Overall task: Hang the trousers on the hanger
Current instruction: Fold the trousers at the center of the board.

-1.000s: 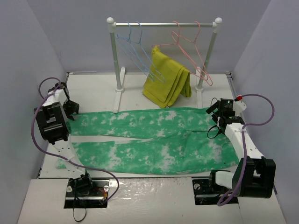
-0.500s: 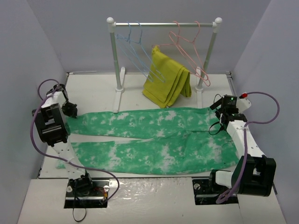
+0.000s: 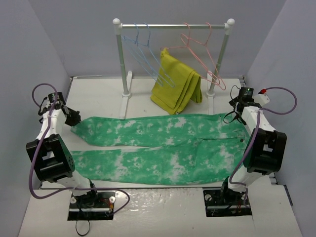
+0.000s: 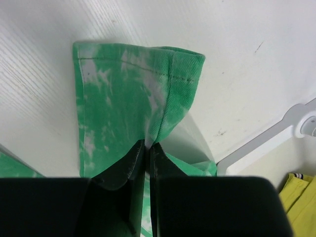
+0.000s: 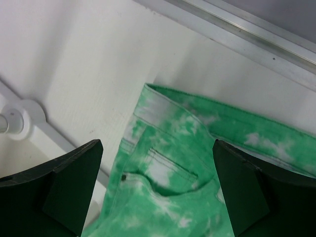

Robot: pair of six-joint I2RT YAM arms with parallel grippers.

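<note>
Left gripper: closed, the cuff of the trousers being pinched between its fingertips. Right gripper: jaws spread wide, being held just above the waistband corner, with nothing being gripped. The trousers are lying flat on the table, stretched from one gripper to the other. The hanger is hanging untouched on the rail, well beyond both grippers. Progress is being judged as early: one grasp is made, while the second grasp, the lift and the draping over the hanger are being awaited. Against the frame a second earlier, the left jaws are now shut and being lifted, and the right arm is being reached farther out.
</note>
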